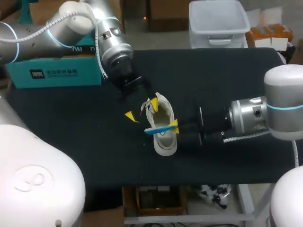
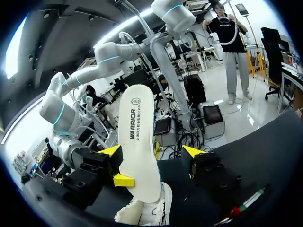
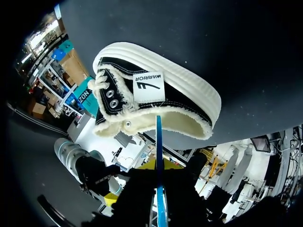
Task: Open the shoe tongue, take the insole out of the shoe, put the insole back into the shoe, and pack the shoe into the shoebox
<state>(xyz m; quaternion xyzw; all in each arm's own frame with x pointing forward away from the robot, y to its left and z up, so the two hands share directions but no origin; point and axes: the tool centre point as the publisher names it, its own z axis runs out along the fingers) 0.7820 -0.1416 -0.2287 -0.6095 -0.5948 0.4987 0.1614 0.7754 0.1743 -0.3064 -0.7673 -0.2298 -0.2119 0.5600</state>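
Black table: dark top, both arms are over it, left arm coming in from the far left and right arm from the right.
Shoe: pretty much dead centre of the table, long axis running near to far. From above you mostly get the cream fleecy lining. The right wrist view shows the rest of it: black canvas, chunky white ribbed sole, metal eyelets.
Insole: from above it's just a thin blue sliver across the shoe's mouth. In the left wrist view it's a white slab standing upright, lower end down at the fuzzy opening of the shoe. The right wrist view catches it edge-on as a blue line.
Right claw: just right of the shoe, pinched closed on the insole, which runs out from between its fingers. One of its yellow fingertips sits on the insole's white face.
Left claw: at the far end of the shoe, fingers spread wide and gripping nothing. The insole stands just beyond them, close to one tip.
Shoebox: teal, at the table's far left edge, well apart from the shoe.
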